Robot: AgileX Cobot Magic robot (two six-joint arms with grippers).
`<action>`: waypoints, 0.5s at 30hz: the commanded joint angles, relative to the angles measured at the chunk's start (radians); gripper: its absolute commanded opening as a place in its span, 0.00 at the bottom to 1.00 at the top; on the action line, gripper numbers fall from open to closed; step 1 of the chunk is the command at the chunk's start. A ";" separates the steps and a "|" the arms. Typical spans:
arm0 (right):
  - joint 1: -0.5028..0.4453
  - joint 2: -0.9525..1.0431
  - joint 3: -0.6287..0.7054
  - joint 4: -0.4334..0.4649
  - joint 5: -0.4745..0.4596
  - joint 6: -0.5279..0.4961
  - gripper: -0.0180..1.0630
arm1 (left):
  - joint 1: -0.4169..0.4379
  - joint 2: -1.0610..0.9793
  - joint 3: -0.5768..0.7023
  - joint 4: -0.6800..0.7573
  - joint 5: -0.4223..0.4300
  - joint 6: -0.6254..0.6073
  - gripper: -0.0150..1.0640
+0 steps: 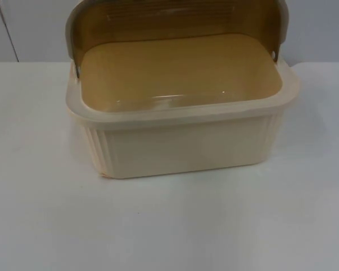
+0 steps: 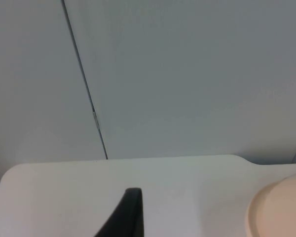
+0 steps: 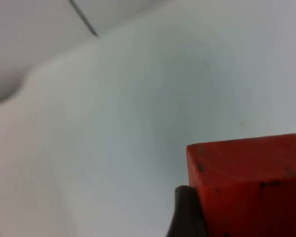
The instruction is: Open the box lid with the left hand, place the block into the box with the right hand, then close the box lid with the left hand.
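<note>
The white table (image 1: 169, 226) takes most of the top view and ends at the grey partition wall (image 1: 28, 28) toward twelve o'clock; on it stands the cream box (image 1: 181, 147), ribbed on its front wall, filling the middle and reaching toward twelve o'clock; its amber translucent lid (image 1: 175, 22) is swung up and back over the rear edge, so the box stands open, its inside a bare amber-tinted floor; the box's rounded cream rim also shows in the left wrist view, resting on the table near the wall; the red block (image 3: 249, 185) is not in the box; it sits in the right gripper (image 3: 207, 217), whose dark fingertip (image 3: 185, 215) touches the block's side, jaws pinching it above the table surface; the left gripper (image 2: 126, 217) hangs over the table well apart from the box rim, one black fingertip in sight; its jaws are spread wide.
</note>
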 commanded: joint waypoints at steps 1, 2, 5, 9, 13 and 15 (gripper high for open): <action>0.073 -0.014 -0.124 0.024 0.040 -0.060 0.02 | -0.005 -0.004 0.003 -0.011 -0.004 -0.003 0.98; 0.073 -0.014 -0.124 0.024 0.040 -0.060 0.02 | -0.005 -0.004 0.003 -0.011 -0.004 -0.003 0.98; 0.176 -0.014 -0.215 0.024 0.033 -0.111 0.02 | -0.005 -0.004 0.003 -0.011 -0.004 -0.003 0.98; 0.292 -0.014 -0.273 0.024 -0.016 -0.142 0.02 | -0.005 -0.004 0.003 -0.011 -0.004 -0.003 0.98; 0.442 -0.014 -0.292 0.024 -0.120 -0.142 0.02 | -0.005 -0.004 0.003 -0.011 -0.002 -0.003 0.98; 0.477 -0.014 -0.292 0.024 -0.139 -0.142 0.02 | -0.005 -0.004 0.003 -0.011 0.000 -0.003 0.98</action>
